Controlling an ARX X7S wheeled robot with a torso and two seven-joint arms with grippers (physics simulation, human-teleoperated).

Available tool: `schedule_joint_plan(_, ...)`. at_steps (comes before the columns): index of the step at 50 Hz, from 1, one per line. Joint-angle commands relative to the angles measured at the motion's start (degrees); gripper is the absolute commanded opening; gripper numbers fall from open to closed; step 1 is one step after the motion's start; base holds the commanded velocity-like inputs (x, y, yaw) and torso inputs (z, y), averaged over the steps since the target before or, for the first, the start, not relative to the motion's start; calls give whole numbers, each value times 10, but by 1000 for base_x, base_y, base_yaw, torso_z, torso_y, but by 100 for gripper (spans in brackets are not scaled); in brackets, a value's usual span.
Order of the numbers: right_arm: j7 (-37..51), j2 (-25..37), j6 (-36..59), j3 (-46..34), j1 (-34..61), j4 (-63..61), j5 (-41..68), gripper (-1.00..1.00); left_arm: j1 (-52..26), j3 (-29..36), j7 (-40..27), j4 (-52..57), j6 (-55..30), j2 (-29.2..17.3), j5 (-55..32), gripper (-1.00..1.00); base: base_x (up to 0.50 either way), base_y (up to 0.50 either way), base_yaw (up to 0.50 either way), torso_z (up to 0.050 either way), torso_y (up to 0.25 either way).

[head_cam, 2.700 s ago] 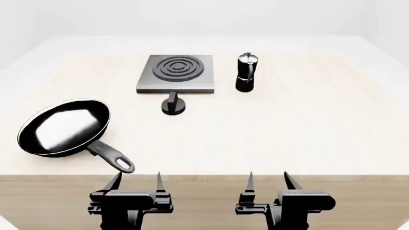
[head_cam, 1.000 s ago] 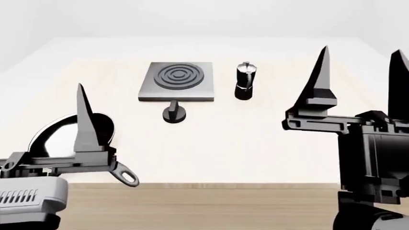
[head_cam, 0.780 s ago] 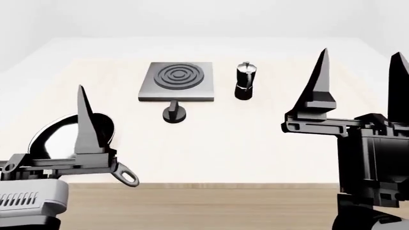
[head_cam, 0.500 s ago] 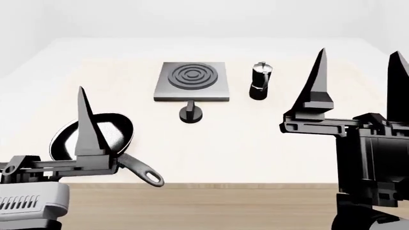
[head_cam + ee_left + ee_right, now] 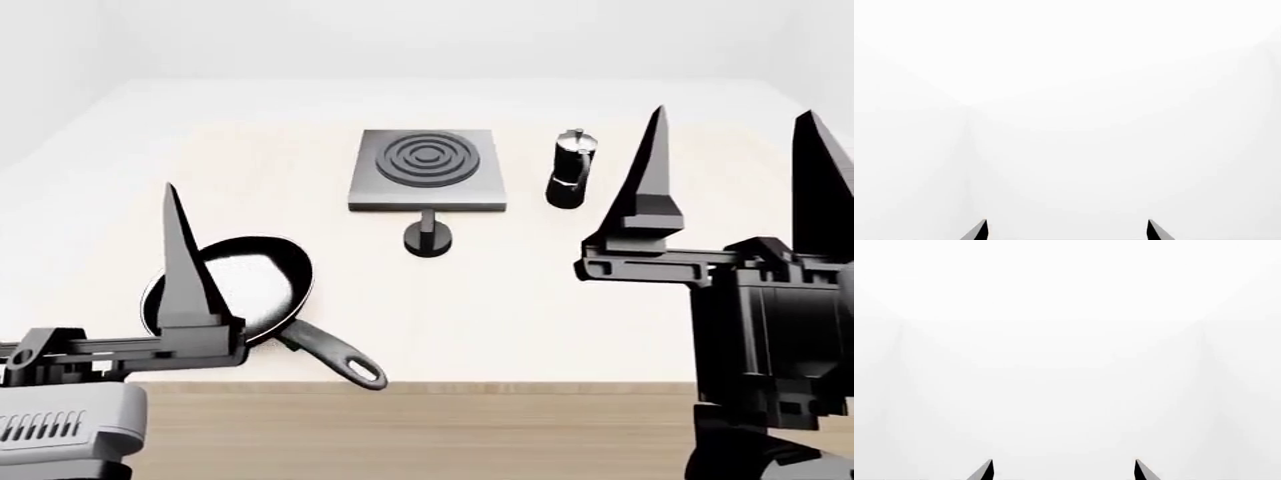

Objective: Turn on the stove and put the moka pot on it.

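Toward the far side of the pale desk (image 5: 561, 300) sits the stove (image 5: 429, 170), a flat dark-grey plate with raised rings, its round black knob (image 5: 429, 237) just in front of it. Right of the stove, close but apart, the moka pot (image 5: 571, 169) stands upright. Nearer, at left, lies a black frying pan (image 5: 240, 290), handle toward the desk's front edge. Both arms are raised, fingers pointing up: the left end effector (image 5: 1066, 231) and the right end effector (image 5: 727, 170) are spread wide and hold nothing.
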Motion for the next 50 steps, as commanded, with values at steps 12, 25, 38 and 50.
schedule_joint_plan(12,8,8,-5,-9,2,5,10,100,1,7,-3,0,-5,-1,1,100,234,0,0,0,0)
schedule_joint_plan(25,14,14,-11,-13,0,5,13,100,5,2,-2,0,2,0,0,100,343,0,0,0,0)
schedule_joint_plan(38,19,19,-16,-15,-3,5,18,100,6,9,-1,0,1,0,5,100,323,0,0,0,0)
schedule_joint_plan(50,25,23,-15,-18,0,3,22,100,8,13,-5,0,0,-2,5,100,287,0,0,0,0)
